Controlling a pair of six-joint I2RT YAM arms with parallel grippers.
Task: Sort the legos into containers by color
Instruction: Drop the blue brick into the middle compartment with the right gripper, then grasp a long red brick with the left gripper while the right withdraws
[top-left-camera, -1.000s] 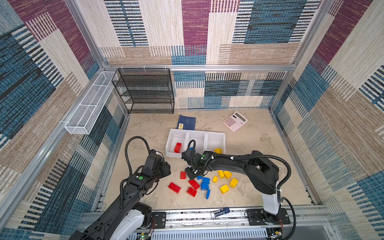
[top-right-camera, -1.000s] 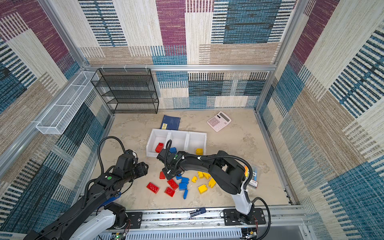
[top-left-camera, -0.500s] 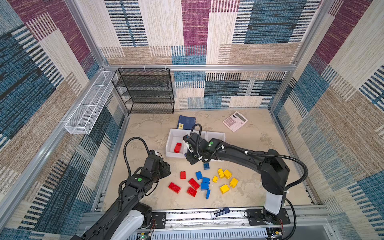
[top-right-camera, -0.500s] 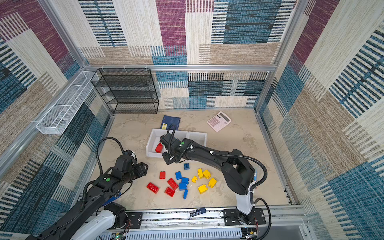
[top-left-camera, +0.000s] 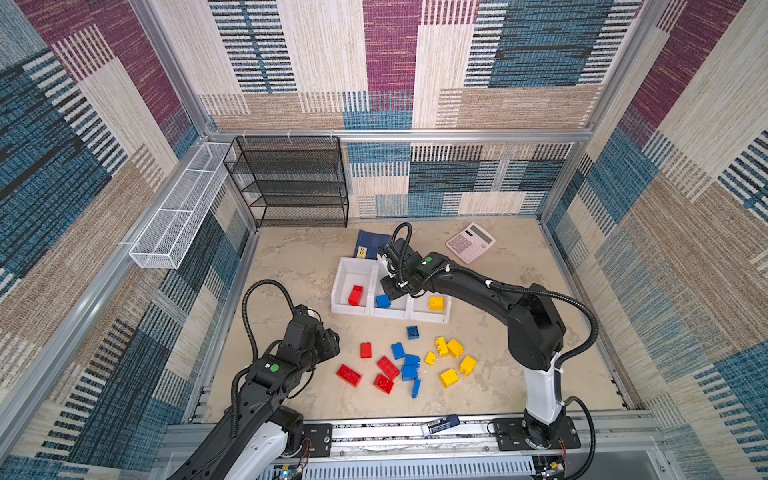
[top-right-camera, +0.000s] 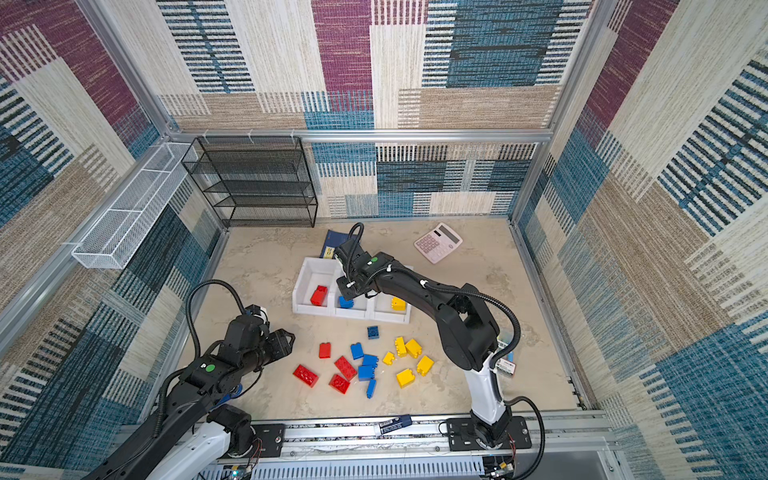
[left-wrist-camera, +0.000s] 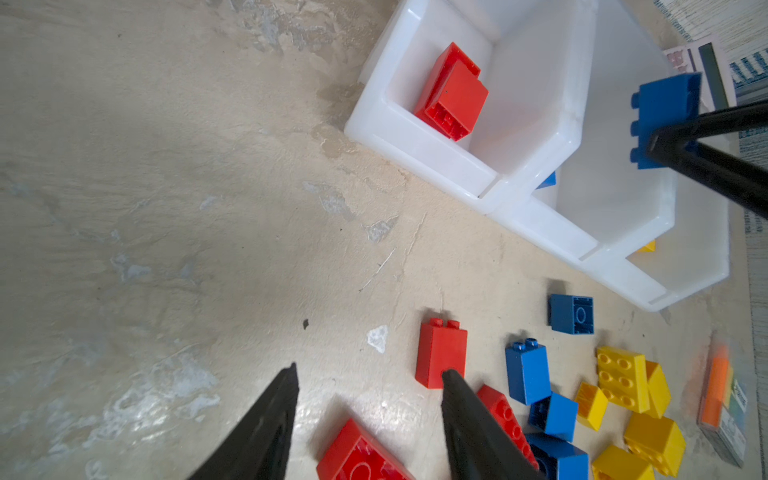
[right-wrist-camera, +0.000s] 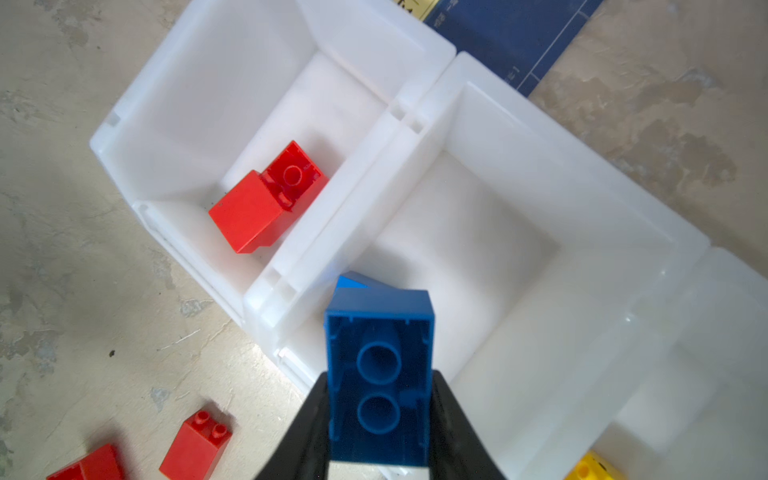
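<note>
My right gripper (right-wrist-camera: 379, 376) is shut on a blue lego (right-wrist-camera: 378, 365), hollow underside toward the wrist camera. It hangs over the front of the middle of three joined white containers (top-left-camera: 343, 270), also seen from the left wrist (left-wrist-camera: 665, 112). Another blue lego (right-wrist-camera: 353, 280) lies in that middle bin. The left bin holds a red lego (top-left-camera: 355, 295), the right one a yellow lego (top-left-camera: 436, 302). Several loose red (top-left-camera: 348, 375), blue (top-left-camera: 397, 350) and yellow (top-left-camera: 449, 377) legos lie on the table in front. My left gripper (left-wrist-camera: 369, 372) is open and empty, hovering left of the pile beside an upright red brick (left-wrist-camera: 440, 353).
A dark-blue booklet (top-left-camera: 371, 245) lies behind the bins and a pink calculator (top-left-camera: 470, 242) at the back right. A black mesh rack (top-left-camera: 291, 183) stands against the back wall, with a white wire basket (top-left-camera: 178, 220) on the left wall. A small tube (top-left-camera: 442, 424) rests on the front rail.
My right gripper has lifted the blue lego out of the loose pile and carried it back over the middle bin. The left arm has hardly moved.
</note>
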